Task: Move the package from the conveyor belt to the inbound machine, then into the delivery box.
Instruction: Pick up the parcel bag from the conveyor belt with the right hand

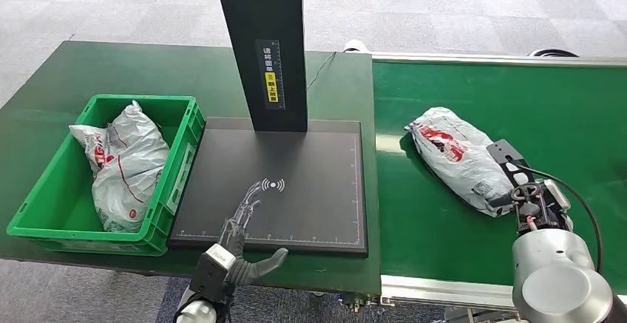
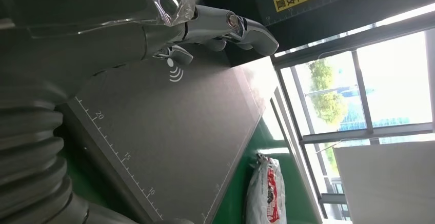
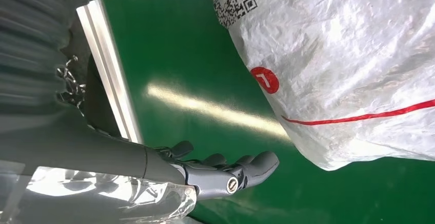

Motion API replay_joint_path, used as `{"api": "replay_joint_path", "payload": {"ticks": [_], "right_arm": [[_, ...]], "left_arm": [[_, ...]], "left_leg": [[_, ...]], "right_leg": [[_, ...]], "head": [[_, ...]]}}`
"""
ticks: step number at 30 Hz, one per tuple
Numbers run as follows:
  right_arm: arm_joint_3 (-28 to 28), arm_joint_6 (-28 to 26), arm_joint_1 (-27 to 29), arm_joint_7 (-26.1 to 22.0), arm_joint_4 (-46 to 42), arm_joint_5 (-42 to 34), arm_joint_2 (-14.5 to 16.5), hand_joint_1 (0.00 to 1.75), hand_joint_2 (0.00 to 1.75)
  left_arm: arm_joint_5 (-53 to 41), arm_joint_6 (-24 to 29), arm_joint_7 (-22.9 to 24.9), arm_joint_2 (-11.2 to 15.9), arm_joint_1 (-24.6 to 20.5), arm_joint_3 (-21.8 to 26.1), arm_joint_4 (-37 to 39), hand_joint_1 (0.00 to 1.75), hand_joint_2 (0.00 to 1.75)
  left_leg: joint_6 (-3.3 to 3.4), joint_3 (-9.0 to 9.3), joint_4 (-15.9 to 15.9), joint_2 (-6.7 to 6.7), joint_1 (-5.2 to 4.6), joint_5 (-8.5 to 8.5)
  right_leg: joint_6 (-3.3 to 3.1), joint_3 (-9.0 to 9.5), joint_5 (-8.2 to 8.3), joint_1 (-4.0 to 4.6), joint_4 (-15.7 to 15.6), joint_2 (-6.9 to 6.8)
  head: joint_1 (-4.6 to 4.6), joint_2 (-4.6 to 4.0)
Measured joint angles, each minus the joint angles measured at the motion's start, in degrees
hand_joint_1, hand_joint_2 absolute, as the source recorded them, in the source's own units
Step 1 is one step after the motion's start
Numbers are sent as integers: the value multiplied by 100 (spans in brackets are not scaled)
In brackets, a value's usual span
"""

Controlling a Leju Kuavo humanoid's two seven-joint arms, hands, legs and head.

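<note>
In the head view, the white crinkled plastic package with red printing (image 1: 460,159) lies on the green conveyor belt (image 1: 562,109), well to the right of the flat black inbound machine platform (image 1: 296,190) with its upright black scanner column (image 1: 260,46). The right hand (image 1: 534,203) sits at the near end of the package, largely hidden behind its wrist hardware, so contact cannot be confirmed from here. The left hand (image 1: 238,243) hovers at the near edge of the platform with fingers extended and apart, holding nothing. The green plastic delivery box (image 1: 44,212) stands on the dark green surface (image 1: 89,64) to the left of the platform and already contains a white bagged parcel (image 1: 122,162). In the left wrist view, the left hand (image 2: 205,26) is open above the platform (image 2: 169,137), near the printed wireless symbol (image 2: 175,73), and the package (image 2: 267,193) shows beyond the platform edge. In the right wrist view, the right hand (image 3: 220,175) is open and empty, fingers lightly curled just above the belt (image 3: 169,55), beside and slightly below the package (image 3: 349,65), with a visible strip of belt between them. The package is therefore not yet grasped. Risk assessment: the film looks slick and loosely filled, so a grip taken on one end only may bunch the plastic and let the load slip or sag during transfer. A low approach may also drive the fingertips into the belt.
</note>
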Motion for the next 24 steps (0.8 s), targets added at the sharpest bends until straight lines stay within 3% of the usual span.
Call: {"api": "replay_joint_path", "payload": {"ticks": [6,14,19,24], "right_arm": [[-16,19,13,172,4,85,1,0,175],[471,-1524,88,-483,4,90,-38,0,175],[829,-1952,116,-657,4,90,-54,0,175],[1036,-2015,194,-995,8,62,-31,0,175]], "left_arm": [[0,0,2,4,-7,-14,0,0,175],[5,5,4,17,110,-34,-22,0,175],[-1,4,8,17,148,-44,-24,0,175],[-59,-18,12,17,129,-94,-17,0,175]], "left_leg": [[0,0,0,0,0,0],[0,0,0,0,0,0],[0,0,0,0,0,0],[0,0,0,0,0,0]], "right_leg": [[0,-1,0,0,0,0],[0,0,0,0,0,0],[0,-1,0,0,0,0],[0,0,0,0,0,0]], "head": [[1,-1],[1,1],[1,0],[1,1]]}}
